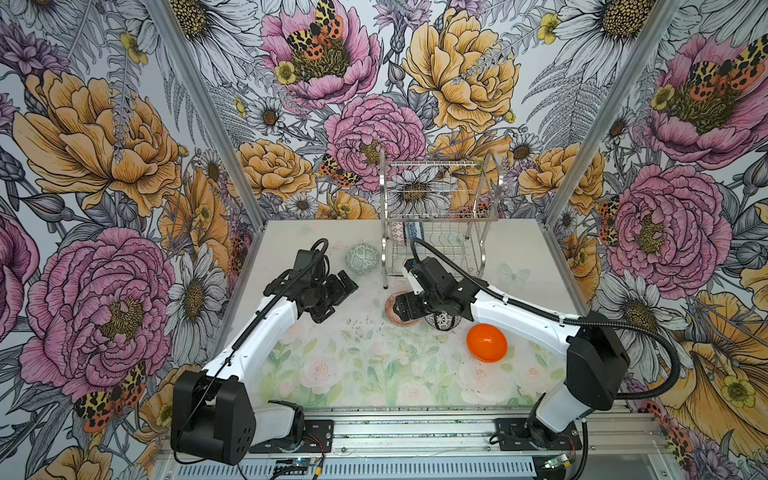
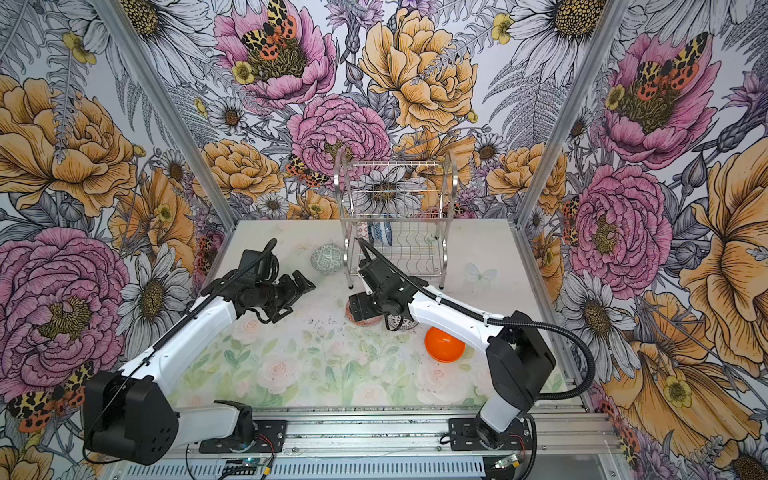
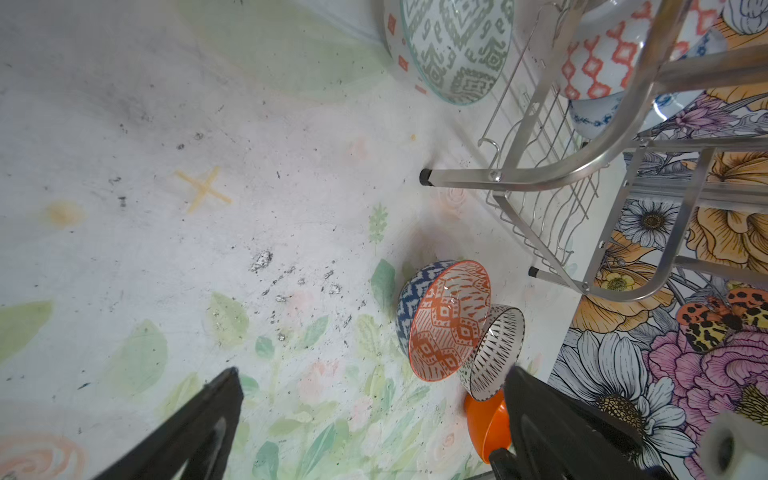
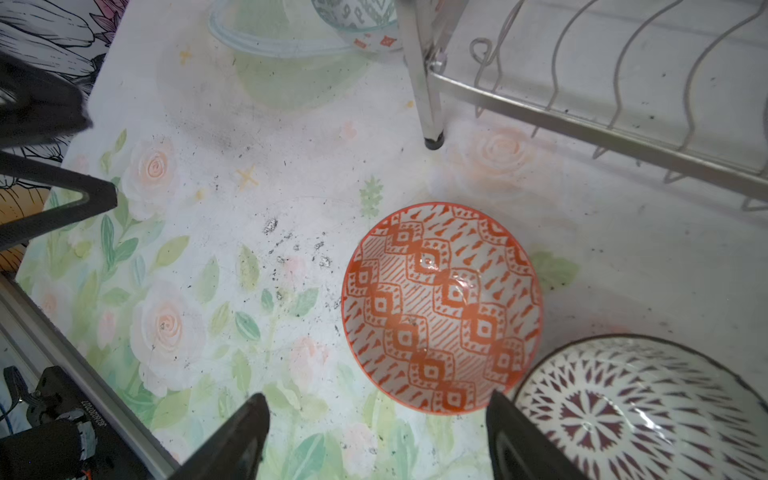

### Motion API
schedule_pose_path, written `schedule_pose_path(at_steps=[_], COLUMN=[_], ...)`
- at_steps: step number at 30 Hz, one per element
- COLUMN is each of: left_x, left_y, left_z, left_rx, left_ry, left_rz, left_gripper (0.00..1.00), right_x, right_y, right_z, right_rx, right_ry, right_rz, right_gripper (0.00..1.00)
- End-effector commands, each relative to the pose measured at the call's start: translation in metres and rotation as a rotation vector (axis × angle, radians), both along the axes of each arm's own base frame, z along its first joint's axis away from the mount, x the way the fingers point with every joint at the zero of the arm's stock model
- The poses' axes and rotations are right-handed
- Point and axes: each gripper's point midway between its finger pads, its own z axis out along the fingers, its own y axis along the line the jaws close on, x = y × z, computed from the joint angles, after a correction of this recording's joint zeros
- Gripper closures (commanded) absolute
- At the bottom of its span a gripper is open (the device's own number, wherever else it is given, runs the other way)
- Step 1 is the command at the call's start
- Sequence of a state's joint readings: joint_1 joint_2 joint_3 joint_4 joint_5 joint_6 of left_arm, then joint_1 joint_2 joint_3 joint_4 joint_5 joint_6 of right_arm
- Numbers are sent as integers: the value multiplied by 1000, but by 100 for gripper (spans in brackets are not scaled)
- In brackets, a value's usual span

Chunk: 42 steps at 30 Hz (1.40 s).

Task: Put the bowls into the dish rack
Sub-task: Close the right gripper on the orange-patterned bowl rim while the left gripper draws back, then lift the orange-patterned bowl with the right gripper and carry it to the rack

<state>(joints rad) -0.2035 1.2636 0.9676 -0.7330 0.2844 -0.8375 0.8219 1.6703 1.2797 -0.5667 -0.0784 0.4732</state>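
The steel dish rack (image 1: 436,216) (image 2: 395,216) stands at the back of the table. Two patterned bowls (image 1: 405,232) (image 3: 602,62) sit on edge in its lower tier. A grey-green bowl (image 1: 362,258) (image 3: 457,45) rests beside the rack's left leg. In front lie an orange-white bowl (image 1: 392,318) (image 4: 442,307), a black-and-white bowl (image 1: 444,322) (image 4: 644,411) and a plain orange bowl (image 1: 486,343) (image 3: 486,424). My right gripper (image 1: 405,305) (image 4: 376,399) hovers open over the orange-white bowl's near rim. Left of the bowls, my left gripper (image 1: 338,299) (image 3: 372,395) is wide open and empty.
The table mat (image 1: 353,365) carries a faded floral print with dark scuffs. Flowered walls close in the back and both sides. An aluminium rail (image 1: 415,428) with both arm bases runs along the front edge. The rack's front legs (image 4: 432,141) stand just behind the orange-white bowl.
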Motion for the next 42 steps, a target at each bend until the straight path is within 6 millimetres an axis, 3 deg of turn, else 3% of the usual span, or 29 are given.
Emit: schedule_pose_path(at_steps=[1, 7, 18, 26, 33, 37, 42], left_x=[-8, -19, -24, -24, -18, -14, -6], left_y=[1, 9, 20, 20, 19, 18, 13], left_z=[4, 0, -1, -2, -2, -1, 2], left_rx=[-45, -63, -92, -96, -91, -86, -78], left_ry=[-9, -1, -7, 1, 6, 6, 4], left_rz=[14, 40, 64, 63, 61, 54, 40], left_gripper=[1, 2, 1, 1, 1, 1, 1], right_x=[0, 2, 14, 17, 16, 6, -4], right_y=[16, 33, 33, 38, 46, 57, 64], right_z=[-2, -27, -68, -77, -57, -33, 7], right_rx=[-47, -131, -285, -309, -249, -152, -23], right_ry=[-29, -8, 11, 20, 13, 35, 48], right_rz=[50, 89, 79, 94, 116, 153, 180], right_gripper=[22, 31, 49, 71, 90, 99, 100])
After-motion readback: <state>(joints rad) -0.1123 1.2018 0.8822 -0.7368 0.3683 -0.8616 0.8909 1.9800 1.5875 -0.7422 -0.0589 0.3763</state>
